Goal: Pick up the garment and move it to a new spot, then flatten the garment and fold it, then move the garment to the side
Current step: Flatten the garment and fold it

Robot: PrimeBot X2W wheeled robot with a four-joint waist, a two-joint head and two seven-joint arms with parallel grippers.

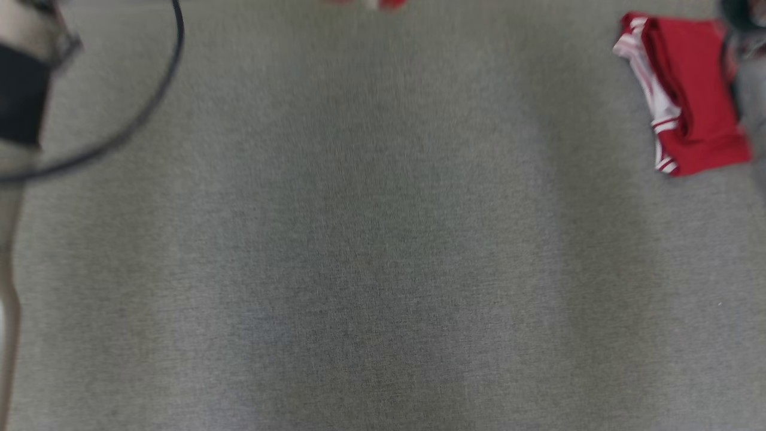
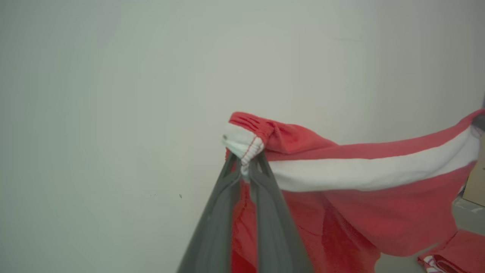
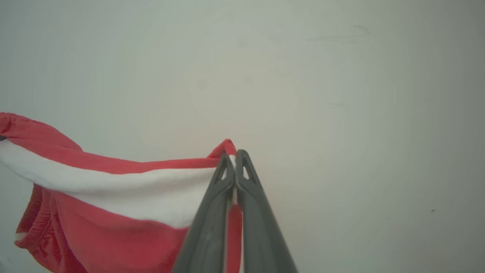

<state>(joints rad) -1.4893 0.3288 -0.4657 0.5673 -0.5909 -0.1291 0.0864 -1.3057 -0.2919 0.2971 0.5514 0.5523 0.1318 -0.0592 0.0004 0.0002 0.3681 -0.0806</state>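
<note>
pale wall [image 2: 113, 76] behind, the soft, light red garment [image 2: 379, 223] hangs stretched between left jaws and right jaws, each pinching one end of its white stripe [image 2: 360, 174], likely the best hold since limp cloth sags toward 6 o'clock.

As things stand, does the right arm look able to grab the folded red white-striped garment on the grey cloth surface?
Probably not yet: the right gripper is shut on the raised red garment with a white band, shared with the left gripper. The folded red garment itself lies uncovered.
</note>
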